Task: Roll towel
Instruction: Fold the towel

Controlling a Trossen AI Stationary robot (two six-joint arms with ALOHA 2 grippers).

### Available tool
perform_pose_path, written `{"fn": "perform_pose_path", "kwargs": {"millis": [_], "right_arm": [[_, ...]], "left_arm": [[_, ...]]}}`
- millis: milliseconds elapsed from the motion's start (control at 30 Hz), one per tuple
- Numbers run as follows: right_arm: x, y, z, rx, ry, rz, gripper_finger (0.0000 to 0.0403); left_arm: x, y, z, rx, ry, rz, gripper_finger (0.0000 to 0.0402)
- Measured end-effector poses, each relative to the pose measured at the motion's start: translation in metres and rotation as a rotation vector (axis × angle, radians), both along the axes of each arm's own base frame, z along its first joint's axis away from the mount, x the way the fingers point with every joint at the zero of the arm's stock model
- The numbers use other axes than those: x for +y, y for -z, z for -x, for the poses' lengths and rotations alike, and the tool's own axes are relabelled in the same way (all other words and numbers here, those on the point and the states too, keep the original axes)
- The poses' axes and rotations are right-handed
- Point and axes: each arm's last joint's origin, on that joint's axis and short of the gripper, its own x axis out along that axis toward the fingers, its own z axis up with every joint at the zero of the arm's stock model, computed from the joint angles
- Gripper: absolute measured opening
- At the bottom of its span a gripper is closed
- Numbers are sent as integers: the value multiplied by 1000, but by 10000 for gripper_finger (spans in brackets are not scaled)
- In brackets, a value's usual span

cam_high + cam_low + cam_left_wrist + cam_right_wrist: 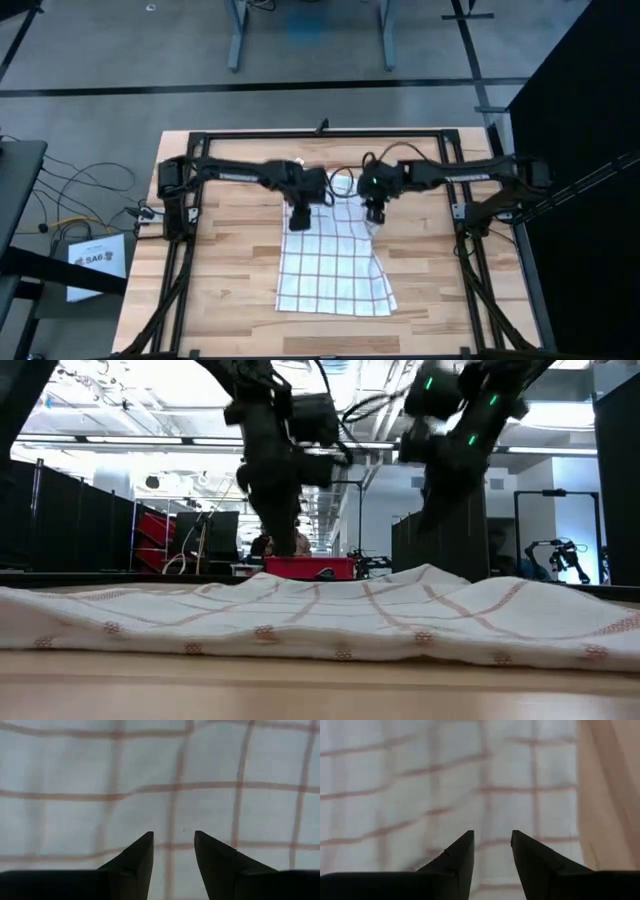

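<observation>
the towel [335, 262] looks thin, light and limp, so it should bunch and slide on the table [220, 290] rather than hold a shape; the far edge, near its two corners, seems the place to pinch for a roll. it is white with a thin reddish grid, lying mostly flat mid-table with soft ripples and a narrower far end. the left gripper [173, 851] and right gripper [492, 847] hover over the towel's far half, short of the edge, fingers slightly apart, holding nothing.
</observation>
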Motion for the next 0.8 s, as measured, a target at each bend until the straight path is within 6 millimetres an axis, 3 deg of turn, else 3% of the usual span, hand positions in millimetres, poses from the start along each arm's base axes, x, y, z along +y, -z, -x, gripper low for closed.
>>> {"fn": "perform_pose_path", "kwargs": {"millis": [200,367,633,800], "right_arm": [[-23,33,-1,145,-5,-24,119],[-25,59,-4,246,-76,-35,119],[-47,61,11,311,-87,-48,119],[-61,55,19,297,-39,-29,119]], "left_arm": [[-25,21,5,61,-27,32,127],[-28,29,11,88,-71,47,127],[-34,43,30,209,-72,51,127],[-35,43,29,208,-84,50,127]]}}
